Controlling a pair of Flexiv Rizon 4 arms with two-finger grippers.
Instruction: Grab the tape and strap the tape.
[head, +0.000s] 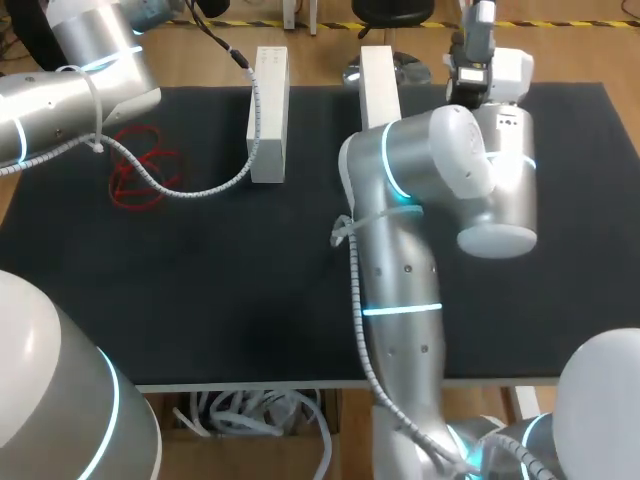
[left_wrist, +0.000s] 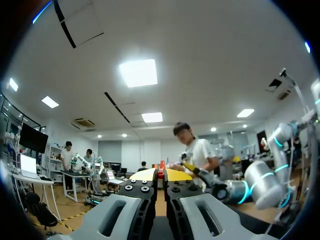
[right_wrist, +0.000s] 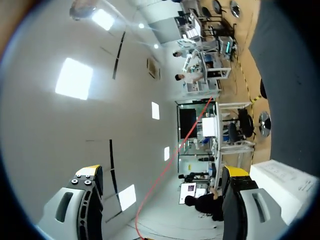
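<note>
Pinching tape (left_wrist: 160, 172), left gripper (left_wrist: 160, 176) aloft

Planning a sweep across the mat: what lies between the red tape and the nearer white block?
Head view: only a grey cable crosses the mat between the tape and the block; otherwise that stretch is bare.

The tape (head: 140, 172) lies on the table (head: 200, 300) at ten o'clock. At twelve o'clock stand the left block (head: 268, 115) and the right block (head: 378, 85), side by side.
</note>
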